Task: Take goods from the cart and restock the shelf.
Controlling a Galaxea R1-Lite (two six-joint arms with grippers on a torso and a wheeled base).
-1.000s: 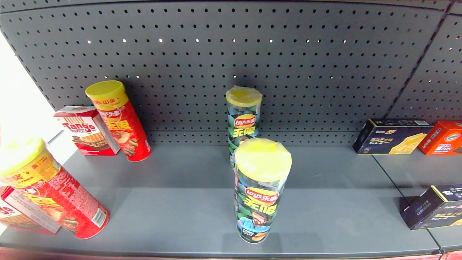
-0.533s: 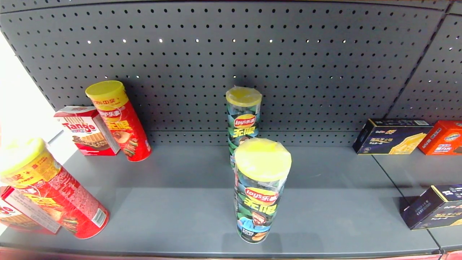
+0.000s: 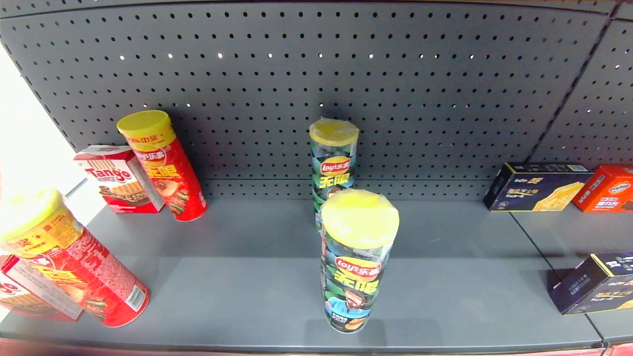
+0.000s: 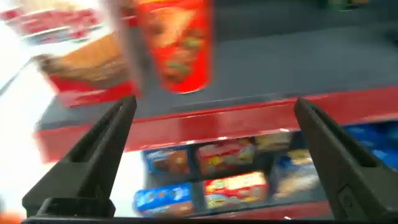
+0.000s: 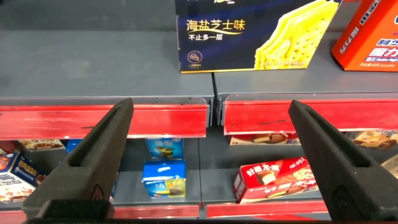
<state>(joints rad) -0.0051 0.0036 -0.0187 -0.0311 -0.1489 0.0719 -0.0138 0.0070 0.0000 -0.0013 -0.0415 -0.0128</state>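
Two green-and-black chip cans with yellow lids stand upright on the grey shelf (image 3: 460,296), one near the front (image 3: 355,259) and one behind it (image 3: 333,160) by the pegboard. Two red chip cans stand at the left, one at the back (image 3: 163,165) and one at the front (image 3: 74,259). My left gripper (image 4: 214,152) is open with nothing between its fingers, in front of the shelf's red edge strip below a red can (image 4: 177,43). My right gripper (image 5: 208,155) is also open and holds nothing, facing the red edge strip (image 5: 298,115) below a dark blue cracker box (image 5: 252,34).
A red wafer box (image 3: 118,178) stands at the back left. Dark blue boxes (image 3: 536,187) (image 3: 593,283) and an orange box (image 3: 606,188) sit on the shelf section to the right. Lower shelves hold several small boxes (image 5: 165,177) and packs (image 4: 233,186). Open shelf surface lies between the cans.
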